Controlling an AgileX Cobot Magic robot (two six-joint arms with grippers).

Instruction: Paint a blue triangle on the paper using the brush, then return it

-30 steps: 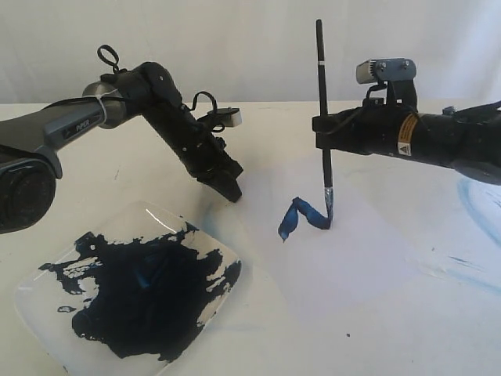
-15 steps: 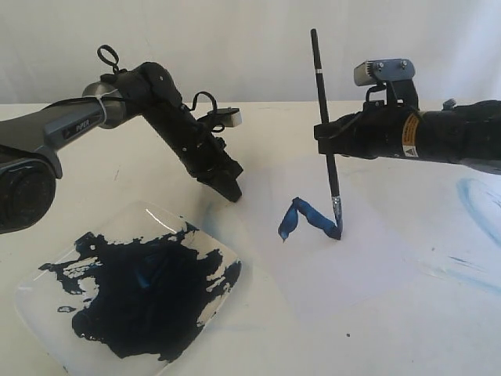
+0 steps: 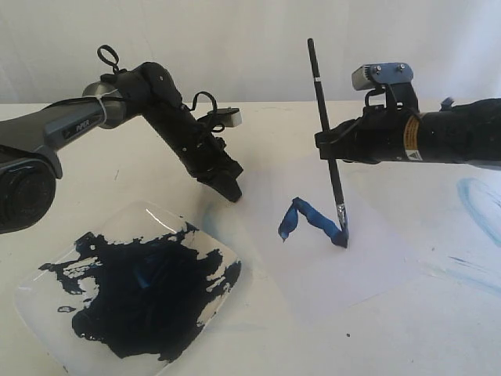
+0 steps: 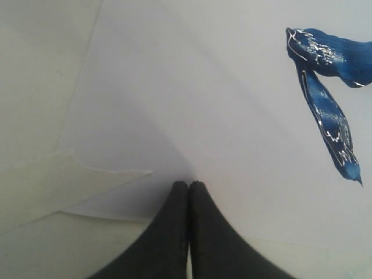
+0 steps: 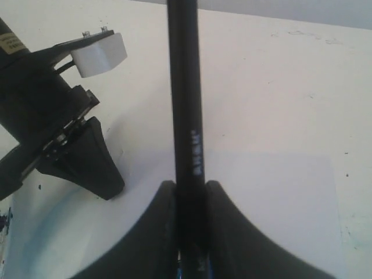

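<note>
The pale paper (image 3: 344, 258) lies on the cream table with thick blue strokes (image 3: 309, 217) on it, two joined lines forming a bent shape with an open side. The same blue strokes (image 4: 328, 87) show in the left wrist view. My right gripper (image 3: 322, 146) is shut on the black handle of the brush (image 3: 325, 125), which stands nearly upright, slightly tilted, its bristle tip (image 3: 343, 235) touching the paper at the end of the stroke. In the right wrist view the brush handle (image 5: 186, 116) runs between the fingers. My left gripper (image 3: 233, 192) is shut and empty, hovering near the paper's corner (image 4: 116, 174).
A clear square plate (image 3: 47, 290) holding a big dark navy paint puddle (image 3: 141, 290) sits at the front left. Faint light-blue smears (image 3: 477, 204) mark the table at the right, under the right arm.
The brush tip has slid to the right and toward the front, lengthening the blue stroke; the handle now leans more. The left gripper has stayed put.
</note>
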